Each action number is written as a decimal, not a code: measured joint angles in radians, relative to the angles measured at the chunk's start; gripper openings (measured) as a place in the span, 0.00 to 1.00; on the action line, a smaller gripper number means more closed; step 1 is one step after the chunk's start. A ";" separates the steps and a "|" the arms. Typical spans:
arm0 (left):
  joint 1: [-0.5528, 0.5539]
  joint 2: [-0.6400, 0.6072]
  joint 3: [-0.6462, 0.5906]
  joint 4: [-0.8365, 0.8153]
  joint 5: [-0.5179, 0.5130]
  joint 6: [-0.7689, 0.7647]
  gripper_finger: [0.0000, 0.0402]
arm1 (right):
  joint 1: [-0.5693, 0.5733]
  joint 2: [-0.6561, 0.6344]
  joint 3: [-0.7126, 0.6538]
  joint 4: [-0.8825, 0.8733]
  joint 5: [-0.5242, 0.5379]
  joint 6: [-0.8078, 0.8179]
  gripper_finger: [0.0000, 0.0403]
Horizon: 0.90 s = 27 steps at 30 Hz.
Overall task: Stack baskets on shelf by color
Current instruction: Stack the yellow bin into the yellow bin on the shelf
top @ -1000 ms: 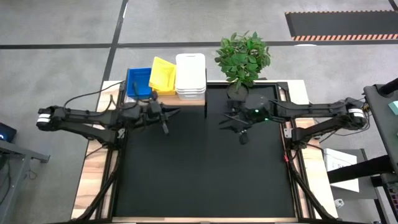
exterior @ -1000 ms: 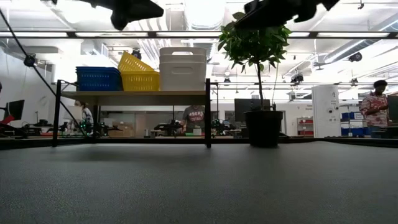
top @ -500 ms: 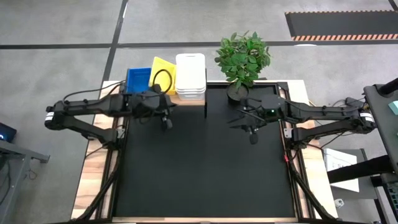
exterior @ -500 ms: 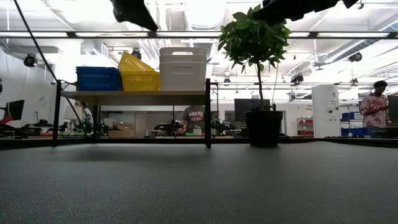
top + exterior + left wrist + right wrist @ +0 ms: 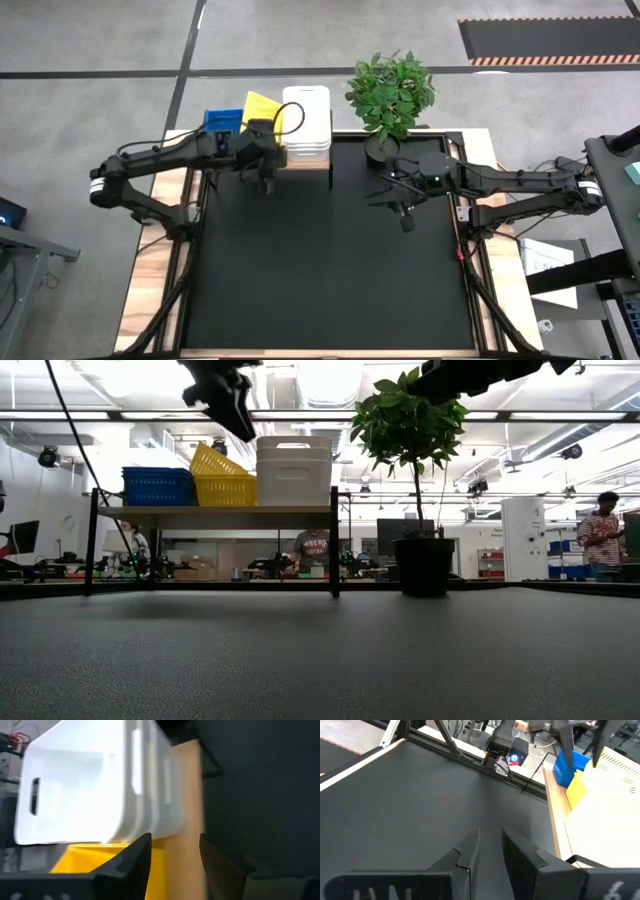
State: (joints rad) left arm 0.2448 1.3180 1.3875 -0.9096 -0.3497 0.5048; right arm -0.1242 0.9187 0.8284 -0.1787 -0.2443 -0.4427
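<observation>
baskets sit in three stacks along the shelf (image 5: 300, 160) at the table's (image 5: 330, 260) far edge: blue stack (image 5: 222, 122) at its left end, yellow stack (image 5: 258, 106) in the middle with its top basket tilted, white stack (image 5: 306, 120) at the right end. left gripper (image 5: 265, 182) hangs above the shelf's front edge, fingers apart, empty. right gripper (image 5: 404, 217) hovers over the table near the plant (image 5: 391, 92), fingers narrow, empty.

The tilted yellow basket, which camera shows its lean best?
The low view: the top yellow basket shows side-on, slanted above the level one beneath. The high view shows a corner past the left hand, the left wrist view an edge, the right wrist view a sliver.
</observation>
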 joint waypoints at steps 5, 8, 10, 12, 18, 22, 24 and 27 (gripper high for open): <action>0.087 0.038 0.051 -0.050 -0.057 0.076 0.36 | 0.000 0.000 0.000 -0.004 0.000 0.001 0.18; 0.120 0.045 0.097 -0.104 -0.091 0.106 0.34 | 0.000 0.000 0.000 -0.005 0.000 0.010 0.18; 0.145 0.049 0.121 -0.114 -0.092 0.123 0.34 | 0.000 0.000 0.000 -0.004 0.000 0.014 0.18; 0.171 0.054 0.136 -0.130 -0.091 0.134 0.34 | 0.000 0.000 -0.002 -0.003 0.000 0.014 0.18; 0.236 0.075 0.170 -0.253 0.026 0.136 0.34 | 0.000 0.000 -0.016 -0.003 0.000 0.026 0.18; 0.263 0.085 0.162 -0.263 0.032 0.136 0.34 | 0.000 0.001 -0.017 -0.003 0.001 0.041 0.18; 0.272 0.096 0.162 -0.263 0.032 0.137 0.34 | 0.000 0.001 -0.017 -0.003 0.001 0.043 0.18; 0.273 0.113 0.166 -0.269 0.032 0.142 0.34 | 0.000 0.001 -0.017 -0.003 0.001 0.051 0.18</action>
State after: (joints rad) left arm 0.5182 1.4313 1.5533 -1.1791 -0.3174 0.6472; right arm -0.1242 0.9195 0.8112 -0.1818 -0.2432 -0.3918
